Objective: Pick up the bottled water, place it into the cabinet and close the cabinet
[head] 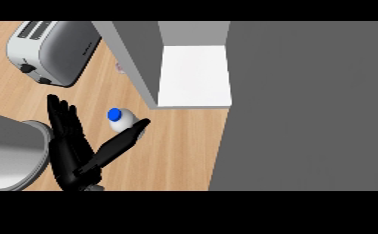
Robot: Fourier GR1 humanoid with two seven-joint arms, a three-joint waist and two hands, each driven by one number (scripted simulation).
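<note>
Found cabinet point(140, 63) open, bottle point(122, 119) out on the counter point(177, 148).

Saw the big grey door point(303, 108) swung across the whole right side, with the white shelf point(196, 75) showing beside it. Spotted a toaster point(52, 50) back left, well apart from the bottle. Caught the left hand point(74, 158) lower left, spread open: fingers straight and pointing up, thumb stretched out to the bottle's side, touching or nearly so, holding nothing. Noticed the bottle, blue cap up, near the cabinet's left wall, outside it.
</note>
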